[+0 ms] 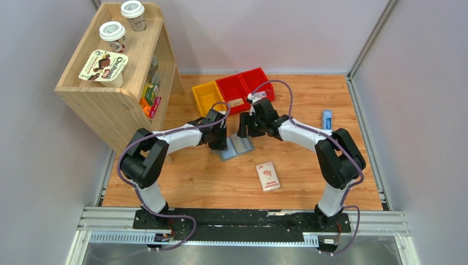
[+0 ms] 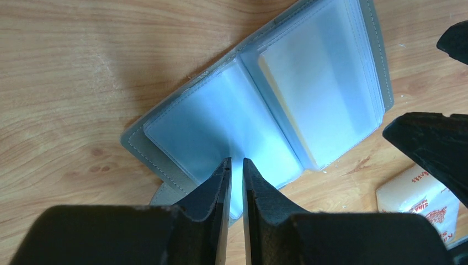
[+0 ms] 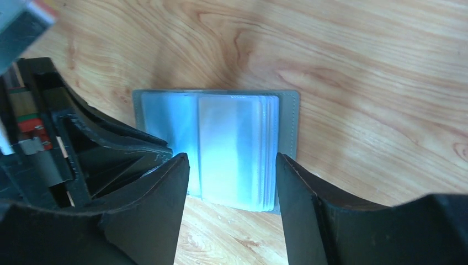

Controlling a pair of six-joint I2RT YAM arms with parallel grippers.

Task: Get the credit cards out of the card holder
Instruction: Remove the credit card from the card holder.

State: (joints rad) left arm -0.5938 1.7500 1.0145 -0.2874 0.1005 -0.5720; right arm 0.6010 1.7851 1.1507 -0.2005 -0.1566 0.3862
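The card holder (image 1: 236, 147) is seen from the top external view lying open on the wooden table (image 1: 187, 176), between the two grippers, with the yellow bin (image 1: 207, 97) and red bins (image 1: 243, 85) beyond it and a white-and-pink packet (image 1: 267, 176) on its near side. Only the wrist views give detail. From the left wrist, the left gripper (image 2: 236, 164) is shown with its fingers almost pressed together at the holder's near edge. A thin slit is left between them, and whether a sleeve is nipped cannot be told. A tan edge of the credit cards (image 2: 292, 105) is made out under the frosted pale-blue sleeves. From the right wrist, the right gripper (image 3: 230, 160) is seen spread wide above the holder's sleeve stack, with grey stitched borders framing the sleeves.
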